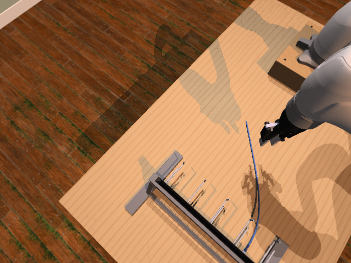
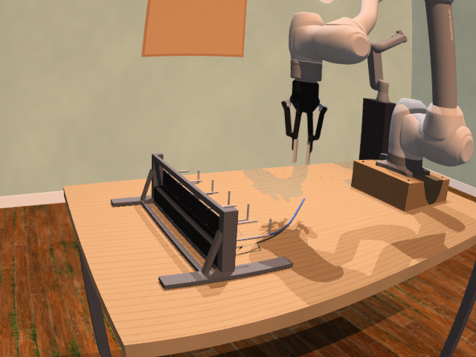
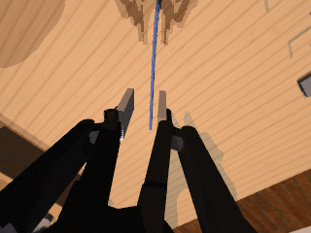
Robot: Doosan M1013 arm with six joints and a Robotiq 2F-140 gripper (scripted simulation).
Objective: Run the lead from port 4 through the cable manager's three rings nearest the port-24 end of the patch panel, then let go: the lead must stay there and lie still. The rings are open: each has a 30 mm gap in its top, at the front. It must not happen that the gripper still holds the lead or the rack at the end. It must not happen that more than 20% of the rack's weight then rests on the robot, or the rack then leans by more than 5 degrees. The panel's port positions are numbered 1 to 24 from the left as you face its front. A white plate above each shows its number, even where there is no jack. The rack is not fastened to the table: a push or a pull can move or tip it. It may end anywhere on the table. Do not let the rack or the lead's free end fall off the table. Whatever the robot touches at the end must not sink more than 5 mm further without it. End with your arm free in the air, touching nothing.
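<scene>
A: Thin blue cable lead (image 1: 253,158), where is it?

B: Lying on the pale wooden table (image 1: 198,136). One end is plugged in at the dark grey freestanding patch-panel rack (image 2: 230,226), near the rack's end closest to the arm. From there it curves out across the table, and its free end (image 1: 246,122) stops short of the arm's base block. It looks to pass by the nearest metal cable-manager ring (image 1: 245,228), but I can't tell whether it's inside. None of the far rings has it.

A: Hand?

B: Black two-finger gripper (image 2: 301,152) hangs well above the table, pointing down, fingers parted a little, nothing between them. In the wrist view the lead's tip sits in line with the gap, but far below.

A: Step?

B: I'd call it pre-grasp, lined up over the free end. Threading not started.

A: Next?

B: Probably go straight down, keep the gap straddling the tip, close on it. Then carry it towards the rings at the rack's far end (image 2: 188,171), dropping it through the top gaps. Go gently; a tug could drag the loose rack.
</scene>
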